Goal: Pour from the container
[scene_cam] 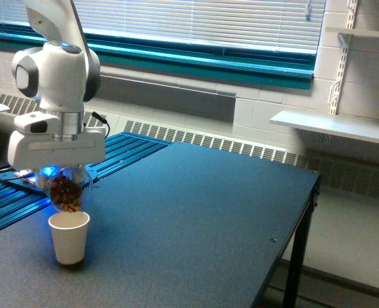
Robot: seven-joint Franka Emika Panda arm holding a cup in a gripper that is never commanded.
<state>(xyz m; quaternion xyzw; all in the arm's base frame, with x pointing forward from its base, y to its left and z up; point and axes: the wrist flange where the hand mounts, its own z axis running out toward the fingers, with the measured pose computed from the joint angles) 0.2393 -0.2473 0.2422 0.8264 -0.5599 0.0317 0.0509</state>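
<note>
At eight o'clock in the exterior view, the white robot gripper [65,168] pinched a clear, wide-mouthed plastic tumbler [67,188], tipped over and holding brown pieces [67,191]. Directly at its six o'clock, just below and apart, a small cream-white paper cup [69,237] stood upright on the dark rectangular table [196,218].
</note>
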